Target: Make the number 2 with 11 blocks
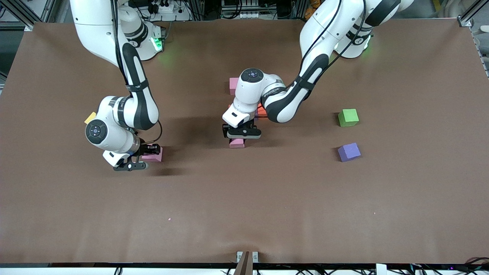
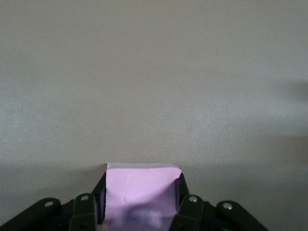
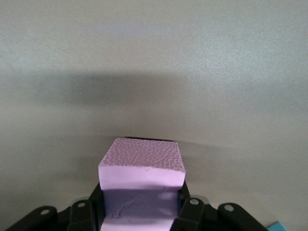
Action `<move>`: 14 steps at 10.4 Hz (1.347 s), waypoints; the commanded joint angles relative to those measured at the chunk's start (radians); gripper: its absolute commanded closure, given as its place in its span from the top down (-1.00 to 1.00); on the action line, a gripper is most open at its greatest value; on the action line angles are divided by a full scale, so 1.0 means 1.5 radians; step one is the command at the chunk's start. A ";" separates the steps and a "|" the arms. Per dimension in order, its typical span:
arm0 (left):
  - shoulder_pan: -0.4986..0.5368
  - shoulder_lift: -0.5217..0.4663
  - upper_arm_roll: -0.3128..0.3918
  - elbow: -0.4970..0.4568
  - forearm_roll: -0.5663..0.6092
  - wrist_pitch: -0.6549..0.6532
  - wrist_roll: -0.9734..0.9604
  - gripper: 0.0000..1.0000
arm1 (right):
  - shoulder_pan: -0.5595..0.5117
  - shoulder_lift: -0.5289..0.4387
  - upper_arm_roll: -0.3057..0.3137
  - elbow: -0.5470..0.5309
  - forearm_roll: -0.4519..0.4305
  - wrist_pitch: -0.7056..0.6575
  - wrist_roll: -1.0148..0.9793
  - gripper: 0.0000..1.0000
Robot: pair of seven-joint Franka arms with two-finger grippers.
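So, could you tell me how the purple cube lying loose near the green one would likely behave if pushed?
The purple cube looks like matte foam, so it is probably light and would slide, not roll, on its flat faces. Being as wide as tall, it seems unlikely to tip. It may dent slightly under the jaws.

Looked like a robotics lab. Two white Franka arms [image 1: 126,88] were bolted at the edge of a large table [image 1: 244,214] covered in brown matting, framed by aluminium extrusion [image 1: 23,15]. Cables and a power strip [image 1: 160,7] ran along the arms' end. Coloured foam cubes [image 1: 348,117] were the only props.
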 commanded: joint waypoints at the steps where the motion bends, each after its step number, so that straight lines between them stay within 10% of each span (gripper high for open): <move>1: 0.006 -0.005 -0.001 -0.008 0.020 0.012 0.001 1.00 | 0.013 -0.026 0.000 -0.008 0.011 -0.012 0.018 0.19; 14: 0.056 -0.054 -0.003 -0.007 0.001 -0.030 -0.026 1.00 | 0.035 -0.054 -0.003 0.022 0.010 -0.088 0.088 0.19</move>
